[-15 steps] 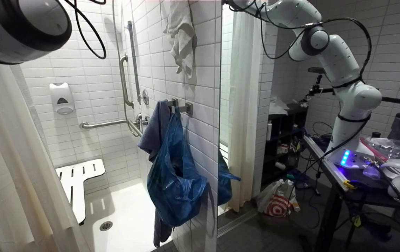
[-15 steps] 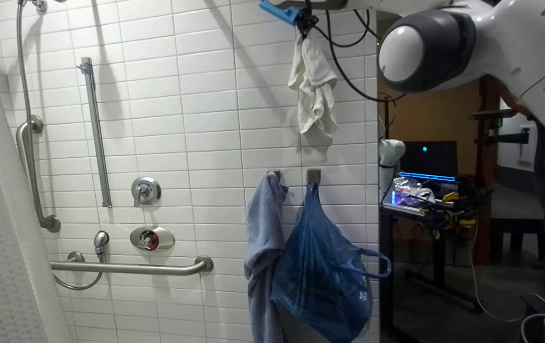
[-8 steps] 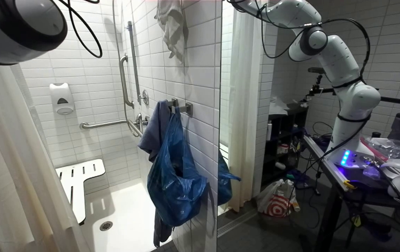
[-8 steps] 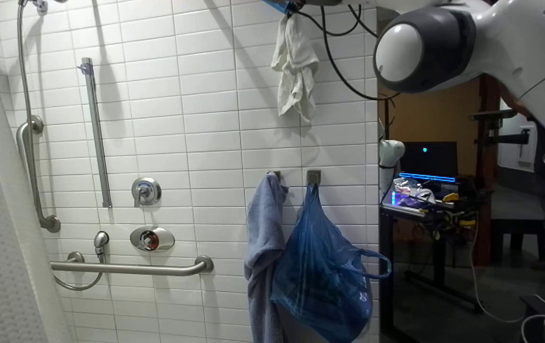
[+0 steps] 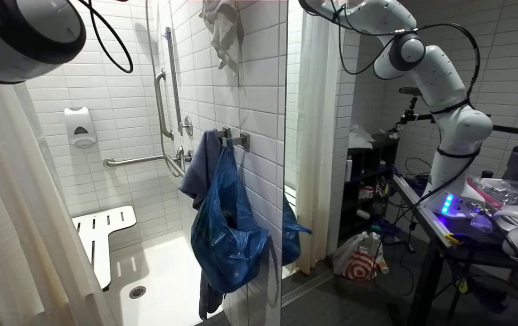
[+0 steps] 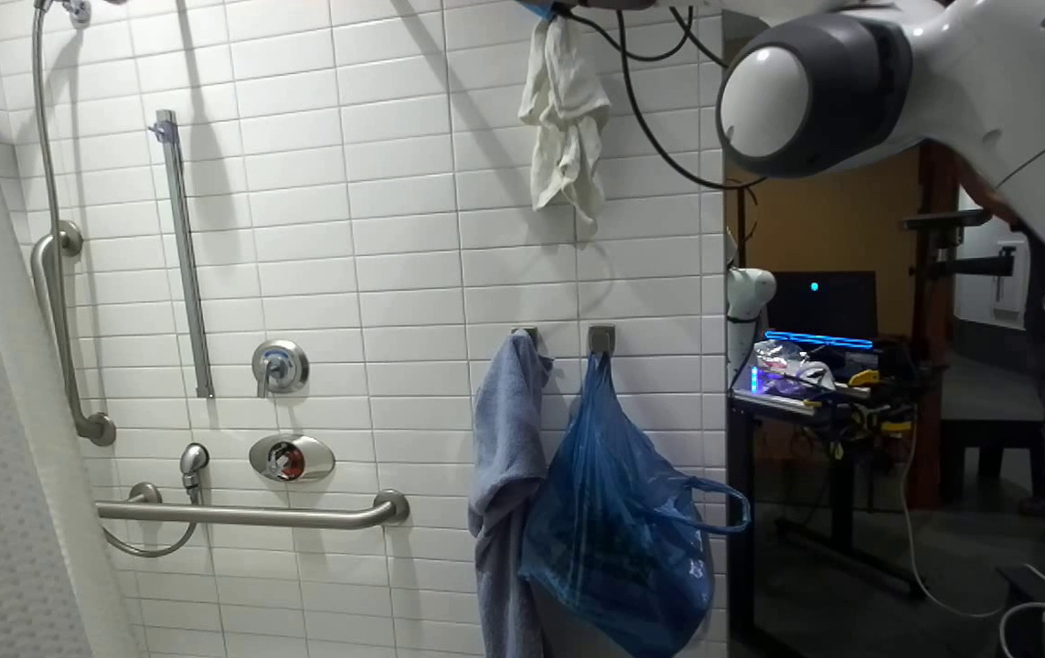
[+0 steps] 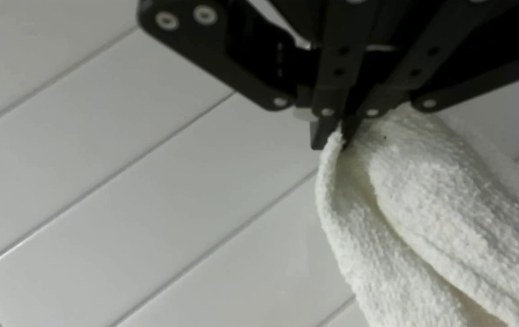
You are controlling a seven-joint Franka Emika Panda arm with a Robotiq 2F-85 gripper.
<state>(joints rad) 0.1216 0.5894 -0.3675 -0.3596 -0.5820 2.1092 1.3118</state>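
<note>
Raised since a second ago, the white terry cloth (image 6: 568,119) hangs pinched in the jaws and could slip, as they seem to grip little fabric.

White cloth (image 6: 568,128) higher, further left in both exterior views

There are one white cloth (image 6: 566,119), one blue towel (image 6: 506,439), one blue bag (image 6: 618,539) and two wall hooks (image 6: 602,339).
</note>
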